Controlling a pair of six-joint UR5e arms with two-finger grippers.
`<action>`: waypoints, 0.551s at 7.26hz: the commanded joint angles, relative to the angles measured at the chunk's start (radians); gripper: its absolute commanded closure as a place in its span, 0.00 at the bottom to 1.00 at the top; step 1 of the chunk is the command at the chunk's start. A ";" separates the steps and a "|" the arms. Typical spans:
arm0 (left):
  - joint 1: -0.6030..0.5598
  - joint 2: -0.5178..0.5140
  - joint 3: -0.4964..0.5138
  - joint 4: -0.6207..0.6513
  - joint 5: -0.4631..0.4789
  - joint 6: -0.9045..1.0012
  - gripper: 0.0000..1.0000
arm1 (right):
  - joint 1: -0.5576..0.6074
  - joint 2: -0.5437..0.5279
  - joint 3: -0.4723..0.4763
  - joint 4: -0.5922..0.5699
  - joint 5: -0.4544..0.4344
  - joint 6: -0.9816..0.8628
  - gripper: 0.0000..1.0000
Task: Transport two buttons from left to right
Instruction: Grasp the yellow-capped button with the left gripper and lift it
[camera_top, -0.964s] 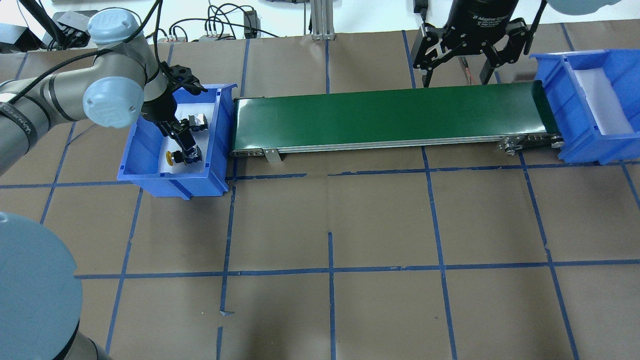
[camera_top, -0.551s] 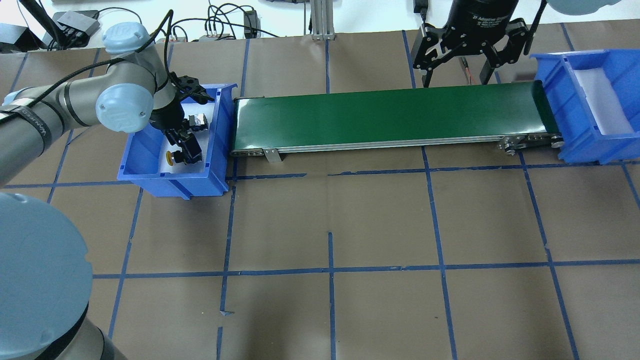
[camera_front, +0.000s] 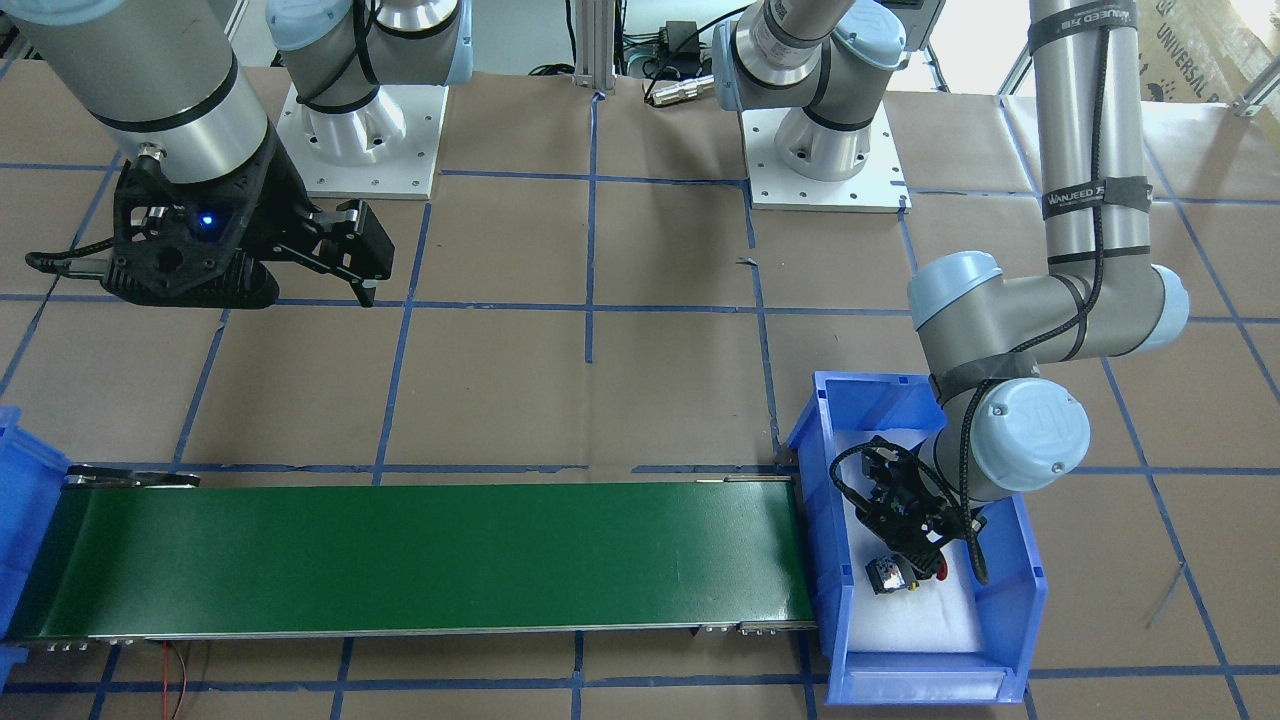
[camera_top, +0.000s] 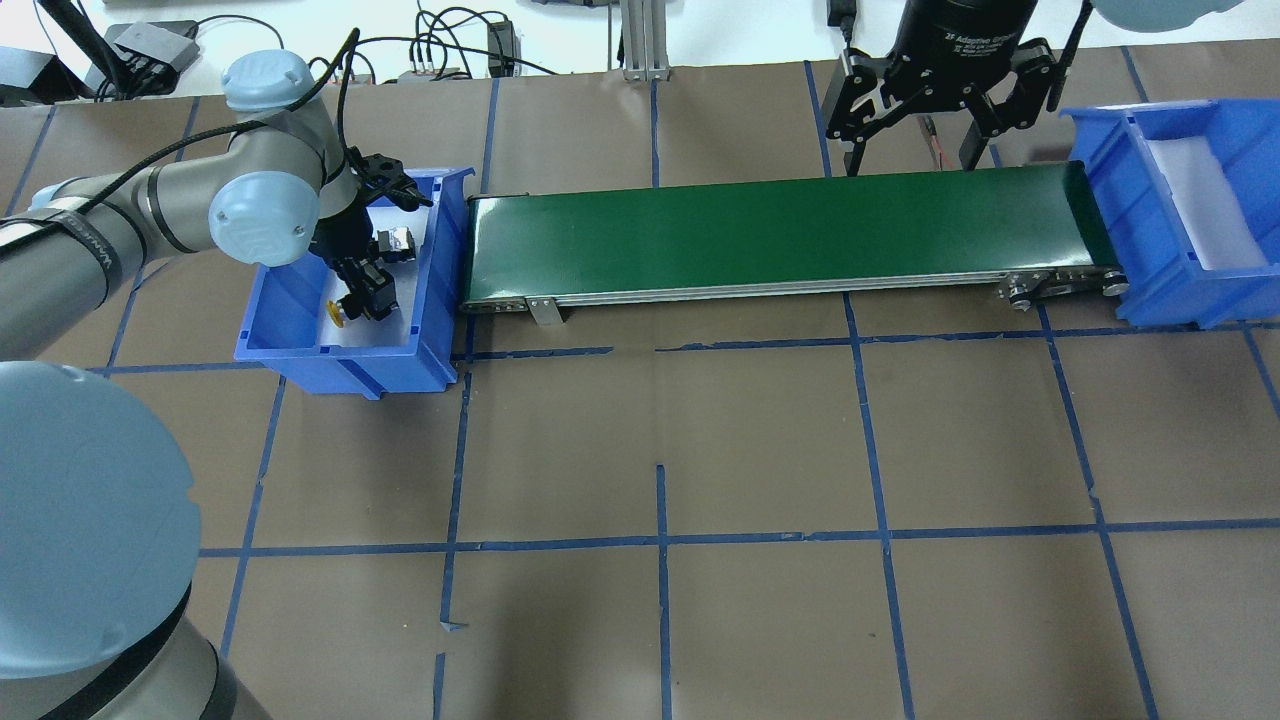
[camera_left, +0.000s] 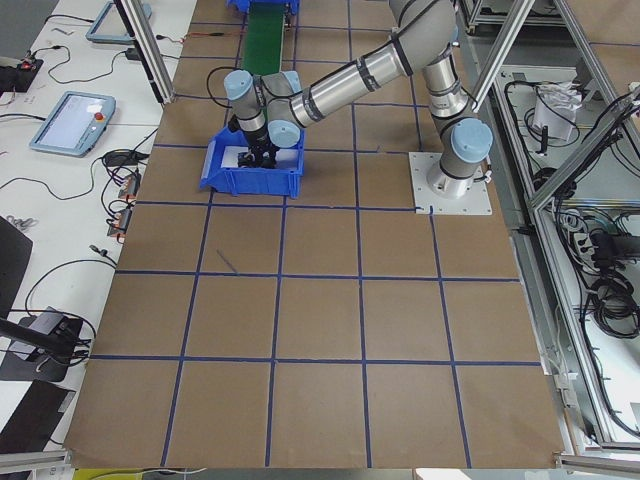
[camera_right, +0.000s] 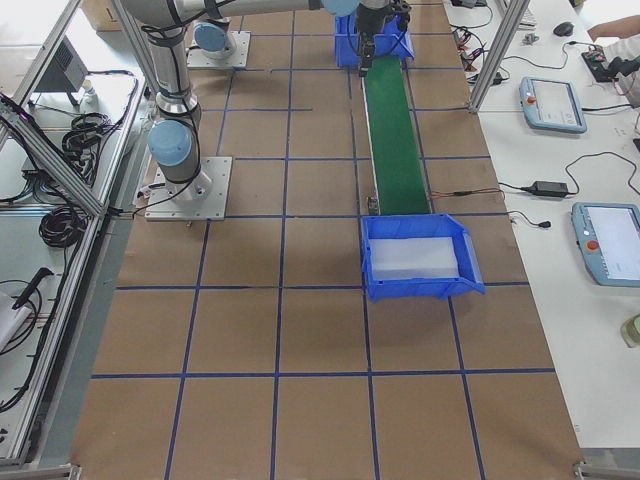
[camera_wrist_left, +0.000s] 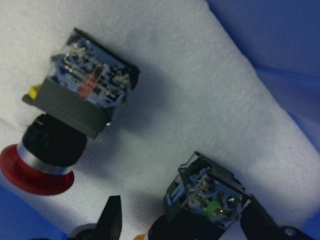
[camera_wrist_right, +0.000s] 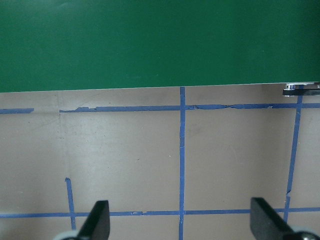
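Observation:
The yellow button (camera_top: 336, 311) lies on white foam in the left blue bin (camera_top: 340, 362). Only its cap shows from overhead. Its grey block base (camera_wrist_left: 210, 199) fills the bottom of the left wrist view. My left gripper (camera_top: 366, 292) is low in the bin, open, with its fingers (camera_wrist_left: 113, 219) on either side of that button. The red button (camera_top: 400, 243) lies on its side farther back in the bin, and it also shows in the left wrist view (camera_wrist_left: 75, 115) and the front-facing view (camera_front: 886, 576). My right gripper (camera_top: 910, 150) hangs open and empty behind the belt's right half.
A green conveyor belt (camera_top: 780, 235) runs from the left bin to a second blue bin (camera_top: 1150, 275) with a white liner at the right. The left bin's walls stand close around my left gripper. Brown paper with blue tape lines covers the table.
My left arm's elbow has swung toward the bin. The left gripper has moved down over the yellow button. The right arm has not moved.

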 joint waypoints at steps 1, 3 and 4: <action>-0.005 0.028 0.102 -0.015 -0.001 -0.073 0.95 | -0.001 -0.001 0.009 -0.002 0.000 0.000 0.00; -0.022 0.024 0.285 -0.180 -0.059 -0.350 0.94 | -0.001 -0.001 0.013 -0.002 0.000 0.000 0.00; -0.063 0.013 0.343 -0.214 -0.071 -0.491 0.94 | -0.004 -0.001 0.013 -0.002 0.000 0.000 0.00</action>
